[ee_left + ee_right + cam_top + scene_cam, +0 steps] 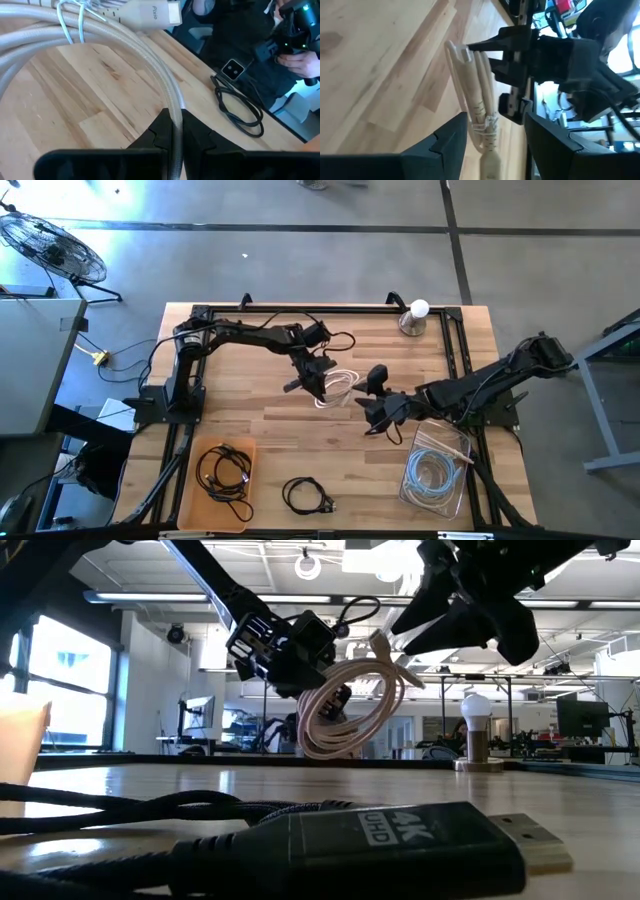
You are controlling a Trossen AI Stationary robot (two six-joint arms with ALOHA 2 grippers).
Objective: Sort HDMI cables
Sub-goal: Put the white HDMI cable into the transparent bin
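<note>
My left gripper (318,376) is over the middle of the table, shut on a cream HDMI cable coil (337,388) that hangs upright and clear of the table in the low view (345,710). My right gripper (492,125) is open, with one finger on each side of the coil's tied end (484,131); I see no touch. A black coil (306,495) lies near the table's near edge. More black cables (226,473) lie in an orange tray. A pale bluish coil (434,470) lies in a clear bin. My left gripper pinches a cream strand of the coil (173,117) between its two fingers (159,134), which lie across the strand. It comes at the coil's upper side (318,680), slanting down from the table's left. The coil hangs below it, off the table.
The orange tray (246,452) stands at the near left and the clear bin (458,442) at the near right. A white bulb on a round base (415,316) stands near the far edge. A black plug (400,840) lies close to the low camera. A person's hand (295,60) shows beyond the table.
</note>
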